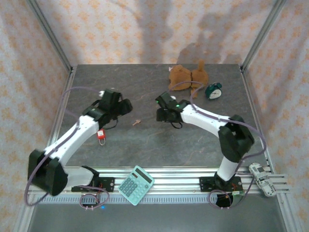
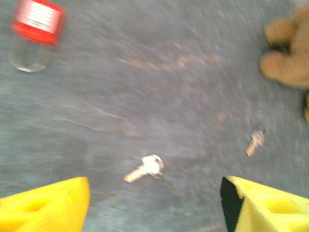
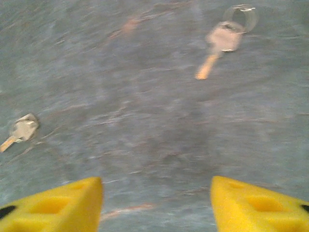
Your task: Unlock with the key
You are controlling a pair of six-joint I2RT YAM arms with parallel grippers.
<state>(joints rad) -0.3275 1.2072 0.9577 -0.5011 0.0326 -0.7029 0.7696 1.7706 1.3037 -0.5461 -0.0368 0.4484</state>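
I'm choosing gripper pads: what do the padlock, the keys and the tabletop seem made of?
Padlock: glossy red body, plastic or painted metal; its shackle looks silvery metal, though blurred. Ringed key and other key: likely metal, with dull grey heads and brassy blades. Tabletop: matte grey, veined like stone, possibly laminate.

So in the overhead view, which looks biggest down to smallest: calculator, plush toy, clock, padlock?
Largest: plush toy and calculator, which look about alike, so I can't rank those two.
Then: clock.
Smallest: padlock.
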